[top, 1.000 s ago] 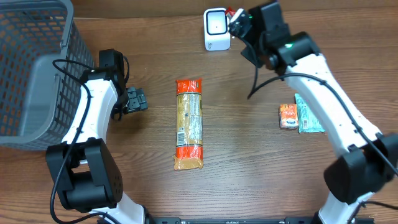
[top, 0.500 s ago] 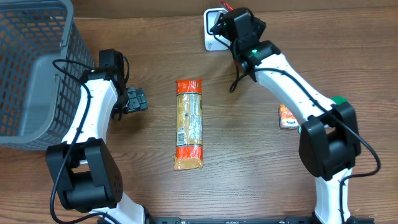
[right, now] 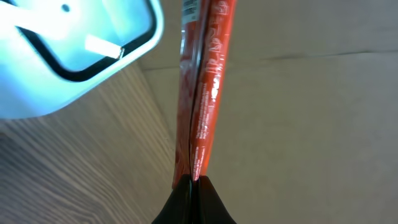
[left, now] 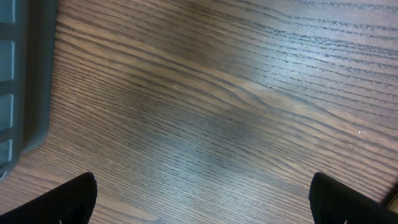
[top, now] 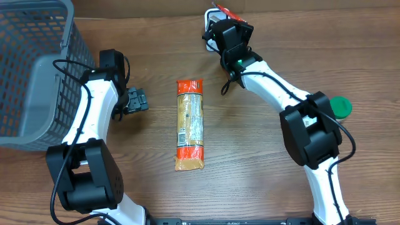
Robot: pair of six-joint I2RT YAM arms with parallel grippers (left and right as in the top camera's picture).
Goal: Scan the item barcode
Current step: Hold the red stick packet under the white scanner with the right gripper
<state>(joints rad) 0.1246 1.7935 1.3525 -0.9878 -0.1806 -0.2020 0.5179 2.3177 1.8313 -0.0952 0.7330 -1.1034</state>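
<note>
My right gripper (top: 222,19) is shut on a thin red packet (top: 227,12), at the far edge of the table. In the right wrist view the red packet (right: 202,81) runs edge-on up from my shut gripper (right: 194,196). The white scanner (right: 74,56), with its black-rimmed window, is close on the left. From overhead the scanner (top: 209,32) is mostly hidden under the right arm. My left gripper (top: 136,100) rests open above bare wood at the left. In the left wrist view nothing lies between the left gripper's (left: 208,202) fingertips.
A long orange snack packet (top: 190,125) lies in the middle of the table. A grey mesh basket (top: 31,69) stands at the left; its wall (left: 18,74) shows in the left wrist view. A green round object (top: 339,107) lies at the right, beside the right arm.
The right arm has swung left and toward the far edge, carrying the red packet from the scanner's right side to over it. The left arm has not moved.
</note>
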